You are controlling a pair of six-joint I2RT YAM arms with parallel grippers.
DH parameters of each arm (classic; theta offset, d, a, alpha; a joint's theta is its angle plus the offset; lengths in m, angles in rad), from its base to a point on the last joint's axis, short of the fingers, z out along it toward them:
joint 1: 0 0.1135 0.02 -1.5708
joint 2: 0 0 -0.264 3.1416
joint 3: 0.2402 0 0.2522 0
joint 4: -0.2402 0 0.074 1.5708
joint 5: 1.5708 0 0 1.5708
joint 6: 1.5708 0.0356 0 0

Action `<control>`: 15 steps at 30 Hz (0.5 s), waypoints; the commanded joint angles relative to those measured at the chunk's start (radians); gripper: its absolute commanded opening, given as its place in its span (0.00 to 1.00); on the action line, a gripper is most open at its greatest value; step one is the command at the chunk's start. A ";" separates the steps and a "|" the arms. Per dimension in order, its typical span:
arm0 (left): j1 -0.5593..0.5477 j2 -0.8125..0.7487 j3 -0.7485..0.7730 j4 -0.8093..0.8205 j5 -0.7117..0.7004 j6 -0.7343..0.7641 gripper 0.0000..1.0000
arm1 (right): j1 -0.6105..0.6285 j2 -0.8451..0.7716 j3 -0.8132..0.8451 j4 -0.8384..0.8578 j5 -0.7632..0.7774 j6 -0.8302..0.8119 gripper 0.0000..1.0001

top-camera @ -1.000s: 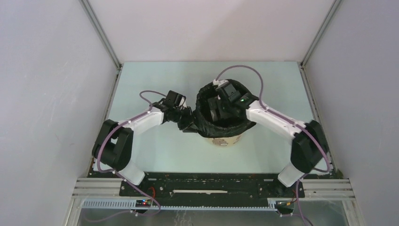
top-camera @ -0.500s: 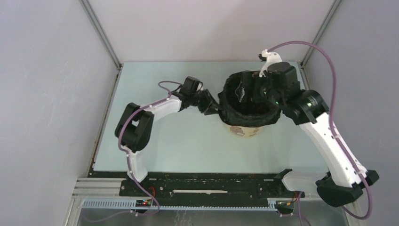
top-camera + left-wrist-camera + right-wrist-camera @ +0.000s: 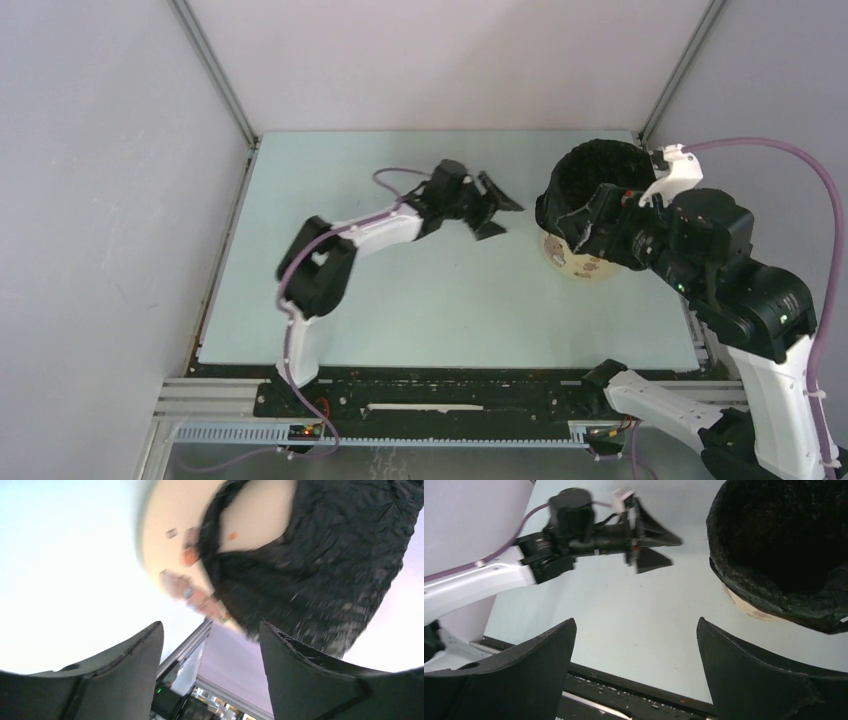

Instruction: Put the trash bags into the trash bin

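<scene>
Two robot arms share a pale green table (image 3: 400, 300), seen first from above. The yellow bin (image 3: 585, 265) stands upright near the far right corner, and the black trash bag (image 3: 575, 180) sits inside it as a liner, its crinkled edge folded over the rim. The left gripper (image 3: 502, 215) hangs over the middle of the table, just short of the bin, its jaws spread wide and holding nothing. The right arm (image 3: 740, 290) is raised high beside the bin. From the left wrist, the picture is blurred: two dark fingers (image 3: 125, 675) stand apart with only air between them, and beyond them the bin's side shows with the bag draped down over it. From the right wrist, the right gripper (image 3: 636, 625) looks down with its jaws wide apart and empty; the lined bin sits at the upper right, not touched. By the look of it, the bag is already placed and let go, so the task seems nearly done. The next move likely calls only for keeping both arms clear of the loose plastic so nothing snags or tips the bin.
</scene>
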State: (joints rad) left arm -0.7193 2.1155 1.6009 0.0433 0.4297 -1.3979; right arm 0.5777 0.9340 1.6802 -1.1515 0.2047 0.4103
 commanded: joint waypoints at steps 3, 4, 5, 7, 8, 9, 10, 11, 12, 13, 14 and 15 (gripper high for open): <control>0.126 -0.520 -0.378 -0.047 -0.124 0.225 0.80 | -0.001 -0.058 -0.002 -0.009 -0.045 0.032 1.00; 0.136 -0.592 -0.400 -0.121 -0.142 0.296 0.81 | -0.001 -0.071 -0.018 0.007 -0.063 0.022 1.00; 0.143 -0.670 -0.401 -0.213 -0.170 0.372 0.83 | -0.001 -0.085 -0.030 0.022 -0.073 0.015 1.00; 0.147 -0.814 -0.358 -0.428 -0.263 0.524 0.88 | -0.001 -0.098 -0.026 0.025 -0.085 0.011 1.00; 0.147 -0.884 -0.328 -0.515 -0.306 0.585 0.90 | -0.001 -0.095 0.010 0.013 -0.089 0.021 1.00; 0.148 -0.942 -0.291 -0.598 -0.352 0.629 0.92 | 0.000 -0.088 0.051 -0.003 -0.100 0.030 1.00; 0.148 -1.000 -0.253 -0.683 -0.404 0.664 0.93 | -0.001 -0.082 0.092 -0.017 -0.109 0.038 1.00; 0.149 -1.051 -0.219 -0.723 -0.424 0.696 0.94 | 0.000 -0.077 0.126 -0.028 -0.121 0.046 1.00; 0.149 -1.094 -0.181 -0.760 -0.459 0.727 0.95 | -0.001 -0.076 0.151 -0.035 -0.127 0.051 1.00; 0.148 -1.131 -0.141 -0.796 -0.489 0.770 0.96 | -0.001 -0.078 0.170 -0.038 -0.134 0.051 1.00; 0.149 -1.161 -0.095 -0.829 -0.522 0.798 0.97 | -0.001 -0.081 0.185 -0.037 -0.139 0.051 1.00; 0.149 -1.190 -0.052 -0.856 -0.561 0.819 0.98 | 0.000 -0.082 0.195 -0.036 -0.142 0.051 1.00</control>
State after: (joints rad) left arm -0.5697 1.0267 1.4021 -0.5674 0.0662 -0.7982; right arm 0.5777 0.8616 1.8050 -1.1931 0.1017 0.4370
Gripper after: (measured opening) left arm 0.964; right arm 0.993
